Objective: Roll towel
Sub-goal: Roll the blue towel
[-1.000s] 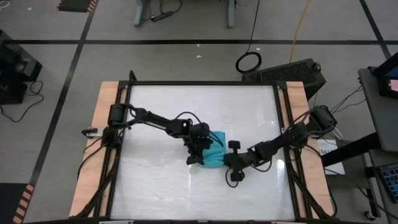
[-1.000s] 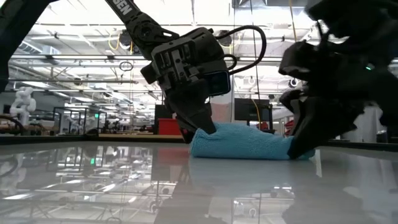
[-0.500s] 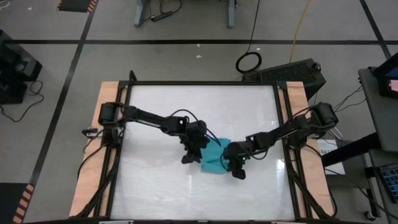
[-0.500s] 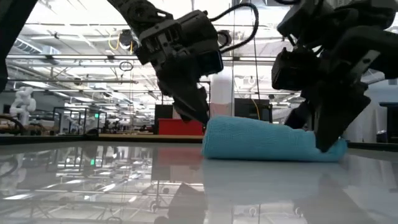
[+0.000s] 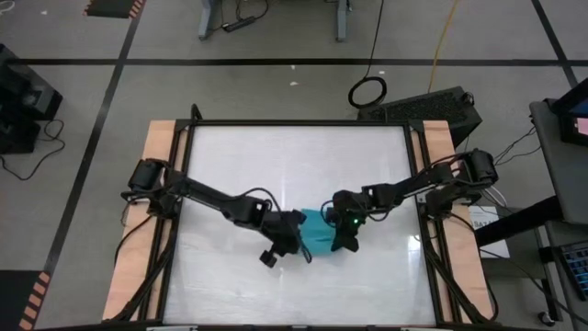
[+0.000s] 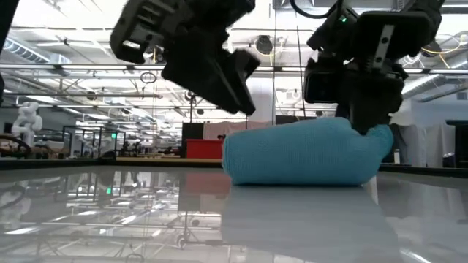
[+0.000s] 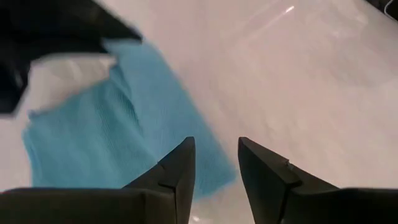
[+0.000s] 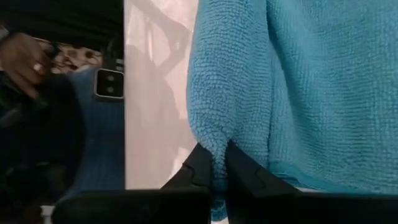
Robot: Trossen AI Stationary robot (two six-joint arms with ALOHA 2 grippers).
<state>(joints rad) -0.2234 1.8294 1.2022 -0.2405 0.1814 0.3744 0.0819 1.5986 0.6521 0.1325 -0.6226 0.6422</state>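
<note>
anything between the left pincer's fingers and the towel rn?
No. In the left wrist view the left pincer is open with only bare table in its gap; the towel lies just beside it, with nothing between.

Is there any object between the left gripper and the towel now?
Nothing visible. The left gripper hangs open just beside the towel, over bare table. The right gripper already pinches the towel's other end.

light: bright overhead | glare: table (image 5: 276, 175) sheen (mirrorlike) | blur: left wrist view
</note>
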